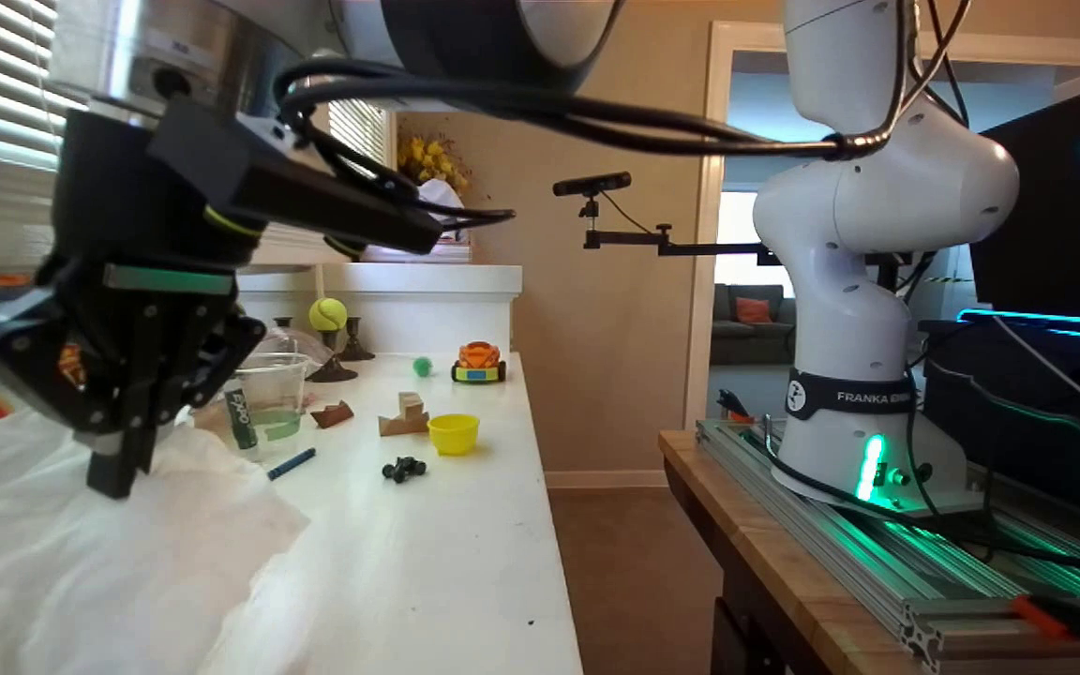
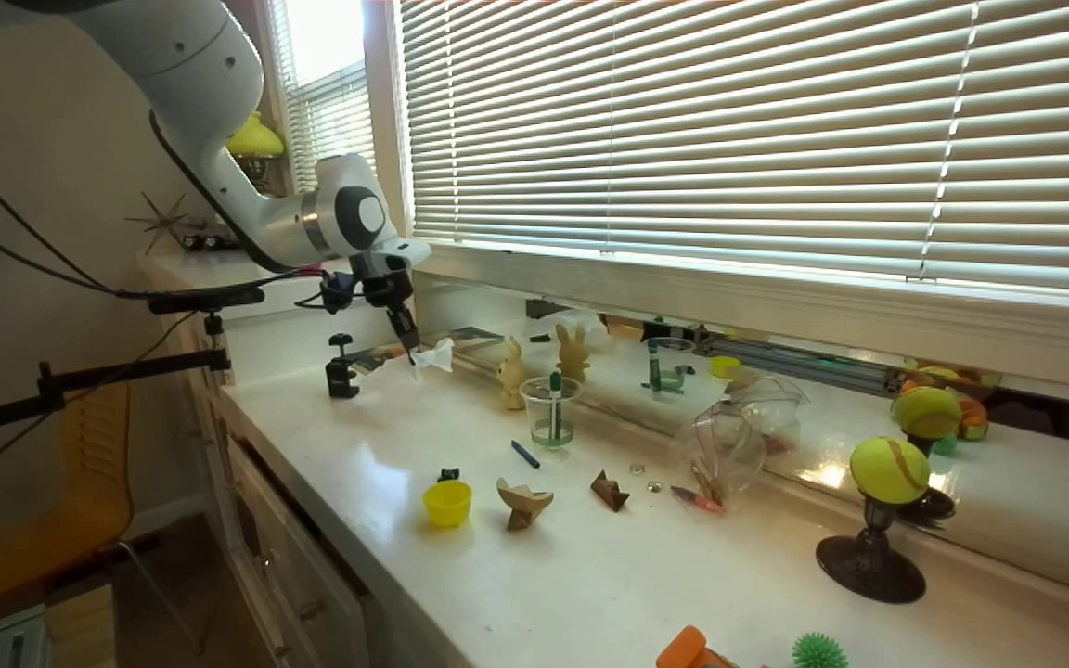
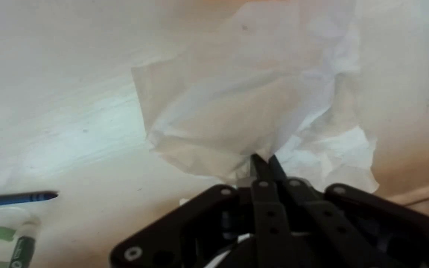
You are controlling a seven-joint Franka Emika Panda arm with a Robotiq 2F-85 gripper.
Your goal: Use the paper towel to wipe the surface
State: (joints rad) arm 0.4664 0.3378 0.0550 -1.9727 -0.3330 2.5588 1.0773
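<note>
The paper towel [image 3: 237, 111] is a thin, crumpled white sheet with soft folds. In the wrist view my gripper [image 3: 263, 158] has its fingers close together, pinching a gathered part of the towel at the tips. In an exterior view my gripper [image 1: 118, 478] points down into the towel [image 1: 127, 572], which spreads across the near left of the white countertop surface [image 1: 427, 581]. In an exterior view the gripper [image 2: 411, 357] is at the far end of the countertop [image 2: 590, 594], with part of the towel [image 2: 434, 355] sticking up beside the tips. The pinched fold is partly hidden by the fingers.
A black clamp [image 2: 341, 376] stands near the towel. A rabbit figure [image 2: 510, 376], a clear cup [image 2: 575, 408] with a green marker [image 3: 22, 247], and a blue crayon [image 3: 17, 199] are close by. A yellow cup [image 2: 447, 504] and small toys stand further along. A window ledge bounds the back.
</note>
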